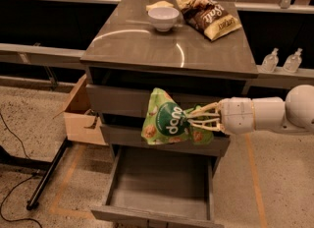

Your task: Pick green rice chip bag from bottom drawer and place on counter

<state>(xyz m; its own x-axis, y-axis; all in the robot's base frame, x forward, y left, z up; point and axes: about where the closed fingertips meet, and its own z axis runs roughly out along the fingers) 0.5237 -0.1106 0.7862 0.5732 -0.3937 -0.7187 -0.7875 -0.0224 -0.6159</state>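
Note:
My gripper (192, 119) reaches in from the right on a white arm and is shut on the green rice chip bag (167, 120). The bag is light green with a dark green round logo and hangs in the air in front of the two upper drawer fronts, well above the bottom drawer (162, 180). That drawer is pulled open below, with a plain grey inside. The counter (147, 45) lies above and behind the bag, glossy grey-brown.
A white bowl (163, 18) and a larger brown and yellow chip bag (211, 16) sit at the back of the counter. A cardboard box (81, 114) stands left of the cabinet. Two clear bottles (282, 60) stand on a ledge at right. A black stand leg (46, 178) crosses the floor.

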